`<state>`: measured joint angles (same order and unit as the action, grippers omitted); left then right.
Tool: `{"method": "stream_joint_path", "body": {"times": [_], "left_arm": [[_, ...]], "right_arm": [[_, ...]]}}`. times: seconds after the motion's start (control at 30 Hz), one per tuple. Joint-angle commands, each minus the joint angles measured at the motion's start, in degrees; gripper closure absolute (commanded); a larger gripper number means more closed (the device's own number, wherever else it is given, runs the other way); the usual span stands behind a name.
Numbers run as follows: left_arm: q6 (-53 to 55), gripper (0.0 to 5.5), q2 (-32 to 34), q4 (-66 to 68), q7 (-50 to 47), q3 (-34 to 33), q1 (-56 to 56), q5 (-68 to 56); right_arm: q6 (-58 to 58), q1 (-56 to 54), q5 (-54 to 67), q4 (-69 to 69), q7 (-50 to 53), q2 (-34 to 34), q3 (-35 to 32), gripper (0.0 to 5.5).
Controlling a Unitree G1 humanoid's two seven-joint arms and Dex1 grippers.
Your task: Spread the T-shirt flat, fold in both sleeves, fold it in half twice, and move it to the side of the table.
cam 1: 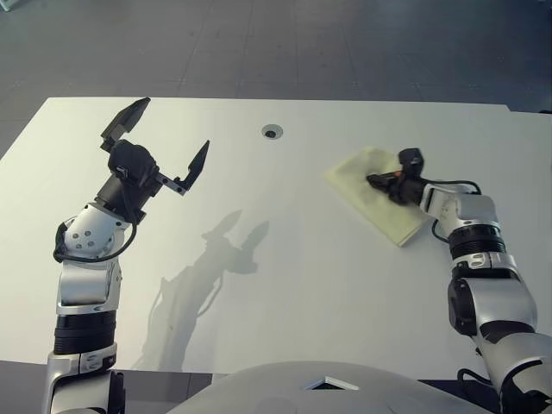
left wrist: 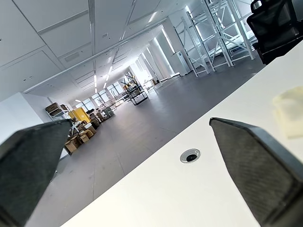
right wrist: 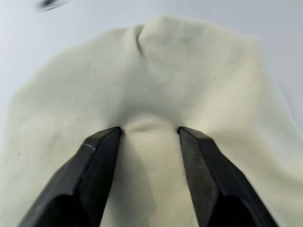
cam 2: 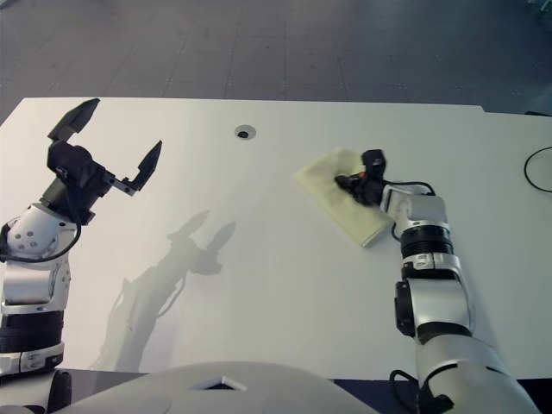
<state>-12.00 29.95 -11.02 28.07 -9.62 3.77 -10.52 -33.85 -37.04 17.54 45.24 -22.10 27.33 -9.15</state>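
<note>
The T-shirt [cam 1: 355, 178] is pale yellow and folded into a small rectangle on the right part of the white table [cam 1: 302, 285]. My right gripper [cam 1: 392, 172] rests on top of it, its two black fingers [right wrist: 99, 156] pinching a raised ridge of the cloth [right wrist: 189, 61] between them. The fabric puckers toward the pinch. My left gripper [cam 1: 172, 125] is held up above the table's left part, far from the shirt, open with nothing between its fingers [left wrist: 255, 165]. A corner of the shirt [left wrist: 289, 106] appears far off in the left wrist view.
A small round cable hole [cam 1: 272, 132] lies in the table near its far edge, between the arms. A dark cable loop [cam 2: 530, 168] sits at the right edge. Beyond the far edge there is grey floor.
</note>
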Motion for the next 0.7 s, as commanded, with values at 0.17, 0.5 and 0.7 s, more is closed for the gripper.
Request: {"method": "stream_joint_path", "body": {"times": [0.17, 0.5, 0.7], "left_arm": [[3.17, 0.10, -1.71, -5.42, -1.75, 0.82, -5.03, 1.35], [3.47, 0.10, -2.49, -5.52, -1.60, 1.93, -5.11, 2.02], [-0.05, 0.10, -5.41, -3.47, -4.17, 2.76, -4.96, 3.61]], "right_arm": [[-7.77, 10.50, 1.15, -4.36, 18.19, -2.47, -10.81, 1.79], [-6.54, 12.88, 1.88, -15.12, 21.64, -3.97, -12.80, 0.33], [-1.88, 18.70, 1.25, -40.59, 22.51, -5.95, -11.51, 0.12]]}}
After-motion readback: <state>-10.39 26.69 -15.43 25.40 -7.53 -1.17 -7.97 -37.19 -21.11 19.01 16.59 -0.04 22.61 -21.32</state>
